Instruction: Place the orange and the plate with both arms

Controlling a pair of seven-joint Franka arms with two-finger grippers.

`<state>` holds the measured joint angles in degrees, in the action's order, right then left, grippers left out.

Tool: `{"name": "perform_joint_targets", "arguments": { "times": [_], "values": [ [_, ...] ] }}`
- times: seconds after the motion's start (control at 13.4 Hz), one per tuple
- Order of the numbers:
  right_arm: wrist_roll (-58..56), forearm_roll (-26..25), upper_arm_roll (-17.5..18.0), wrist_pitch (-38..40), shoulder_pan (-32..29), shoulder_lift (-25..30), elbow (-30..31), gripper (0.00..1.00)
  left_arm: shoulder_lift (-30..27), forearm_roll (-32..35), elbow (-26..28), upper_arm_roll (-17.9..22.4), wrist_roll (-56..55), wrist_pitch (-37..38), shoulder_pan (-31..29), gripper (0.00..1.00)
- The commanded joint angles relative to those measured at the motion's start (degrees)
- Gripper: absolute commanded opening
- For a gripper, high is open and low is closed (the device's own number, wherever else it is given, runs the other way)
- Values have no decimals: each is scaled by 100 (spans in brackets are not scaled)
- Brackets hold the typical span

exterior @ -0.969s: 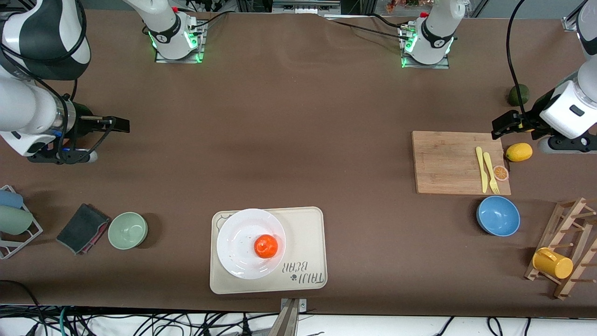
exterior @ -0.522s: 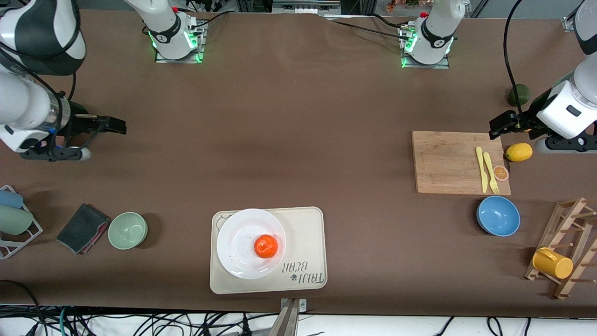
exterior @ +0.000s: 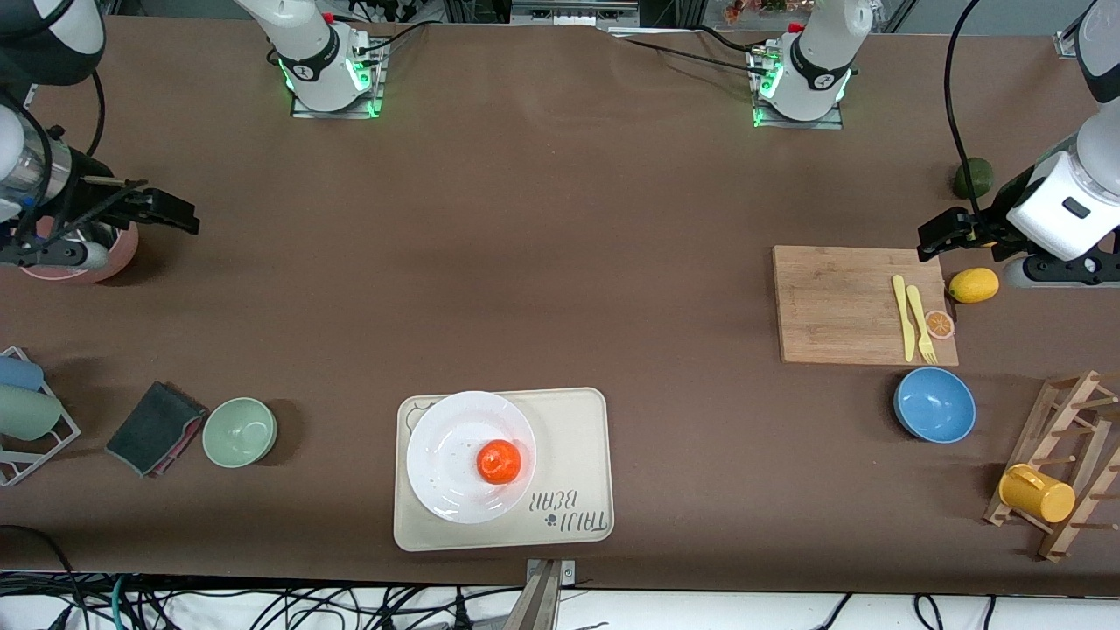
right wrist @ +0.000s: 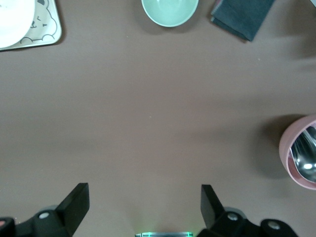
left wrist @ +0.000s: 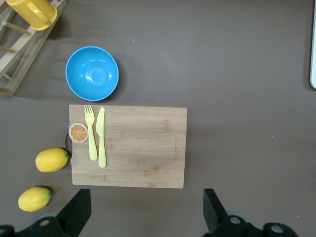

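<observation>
Orange (exterior: 499, 462) sits on the white plate (exterior: 446, 437), toward the rim nearer the left arm's end, and the plate rests on the cream bear-printed tray (exterior: 573, 437) at the desk edge closest to the front camera. Fruit on plate and plate on tray, neither touched by any tool, suggests both placements are finished and the arms are clearing out.

The left tool (exterior: 943, 234) hangs over the desk just off the corner of the wooden cutting board (exterior: 840, 302), its jaws spread wide and empty; its wrist view looks down on the board, the yellow fork (left wrist: 91, 133) and knife (left wrist: 100, 137), the orange slice (left wrist: 78, 133), two lemons and the blue bowl (left wrist: 92, 73). The right tool (exterior: 162, 212) is at the right arm's end of the desk, beside a pink cup (exterior: 83, 262), jaws likewise wide with nothing between them.

Compared with a second ago, the right arm has pulled back toward its end of the desk and risen, uncovering the pink cup. The left tool has barely shifted. Orange, plate and tray lie exactly as they did.
</observation>
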<state>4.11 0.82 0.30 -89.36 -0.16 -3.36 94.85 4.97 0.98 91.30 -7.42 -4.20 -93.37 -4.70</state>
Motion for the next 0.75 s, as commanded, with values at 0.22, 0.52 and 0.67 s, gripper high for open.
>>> {"name": "perform_joint_targets", "arguments": {
  "times": [0.22,0.52,0.67],
  "values": [
    [-24,-73,14,173,-80,-59,-230,100,-84,-142,28,-5,-28,56,-22,100],
    [-15,-73,41,191,-80,-41,-239,100,-75,-142,10,-5,-28,48,-22,100],
    [-7,-56,41,191,-80,-24,-186,100,-66,-142,10,-5,-28,48,-22,100]
  ]
}}
